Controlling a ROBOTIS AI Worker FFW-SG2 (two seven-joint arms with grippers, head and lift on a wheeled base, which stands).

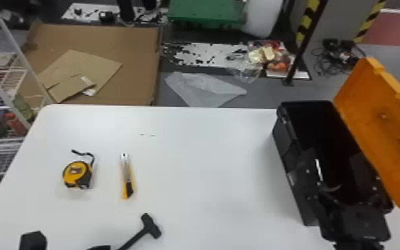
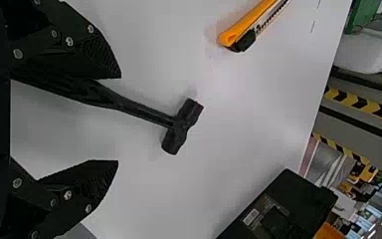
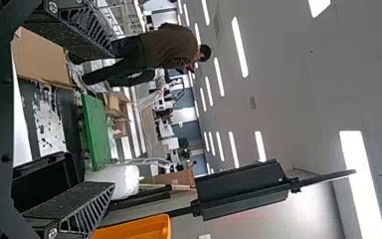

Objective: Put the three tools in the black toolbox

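At the bottom edge of the head view is part of my left gripper [image 1: 99,248], by the black hammer [image 1: 151,226]. In the left wrist view, my left gripper [image 2: 119,119] stands open; the handle of the hammer [image 2: 179,124] runs beneath one finger, its head beyond the fingertips. A yellow tape measure [image 1: 77,174] and a yellow utility knife [image 1: 127,176] lie on the table's left half; the knife [image 2: 243,30] recurs in the left wrist view. My right gripper [image 1: 340,178] is over the black toolbox [image 1: 300,186]; the right wrist view has this gripper [image 3: 113,119] open.
The toolbox's orange lid [image 1: 382,133] is raised and leans outward on the right. All the tools and the toolbox stand on a white table [image 1: 202,159]. A wire shelf [image 1: 10,73] is beside its left edge, and cardboard [image 1: 109,43] lies on the floor behind.
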